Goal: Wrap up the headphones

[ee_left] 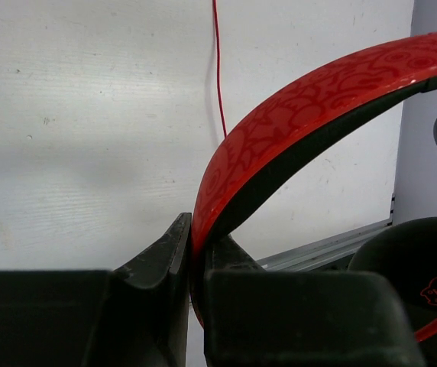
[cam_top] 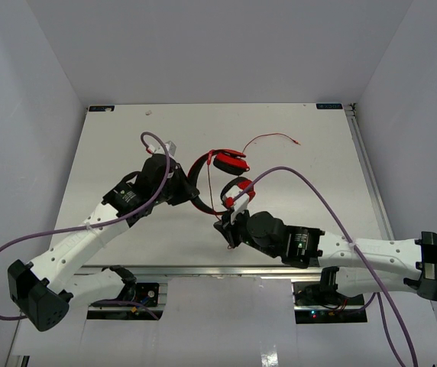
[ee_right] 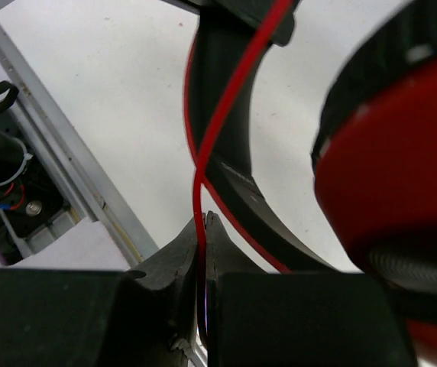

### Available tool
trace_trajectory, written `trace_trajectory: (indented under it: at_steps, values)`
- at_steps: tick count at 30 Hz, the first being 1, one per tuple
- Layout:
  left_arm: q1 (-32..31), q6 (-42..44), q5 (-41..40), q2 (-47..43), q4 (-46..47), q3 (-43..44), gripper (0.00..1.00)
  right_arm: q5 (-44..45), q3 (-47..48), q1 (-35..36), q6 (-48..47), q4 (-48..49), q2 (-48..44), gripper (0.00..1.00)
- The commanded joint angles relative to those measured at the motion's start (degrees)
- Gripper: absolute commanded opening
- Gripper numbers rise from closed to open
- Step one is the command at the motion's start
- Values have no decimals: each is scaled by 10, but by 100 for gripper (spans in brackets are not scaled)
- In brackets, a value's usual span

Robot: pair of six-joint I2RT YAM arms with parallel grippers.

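One headphones (cam_top: 201,203), two earcups (cam_top: 231,162); left gripper (ee_left: 193,243) clamps headband (ee_left: 295,130), right gripper (ee_right: 205,233) pinches the one red cable (ee_right: 230,99).

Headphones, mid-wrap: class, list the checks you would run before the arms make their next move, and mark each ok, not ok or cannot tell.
1. Left fingers shut on the headband: ok.
2. Right fingers shut on the red cable: ok.
3. Cable's plug end lying free on the table: ok.
4. Cable wound round the headband: cannot tell; the right wrist view only shows it crossing.
5. Purple arm cable clear of the earcups: cannot tell; it passes close by in the top view.
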Motion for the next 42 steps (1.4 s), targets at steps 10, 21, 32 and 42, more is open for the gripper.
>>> trace_trajectory:
  at_steps: [10, 21, 32, 42]
  values:
    - [2, -26, -6, -87, 9, -5, 0, 125, -94, 11, 0, 102, -28, 8]
    - [2, -58, 28, -106, 21, -11, 0, 82, -180, 11, -65, 295, -38, 11]
    - [1, -78, 51, -120, 36, -18, 0, 51, -212, 11, -100, 456, 26, 20]
    - [1, -85, 59, -123, 43, -20, 0, 20, -239, 11, -125, 598, 90, 30]
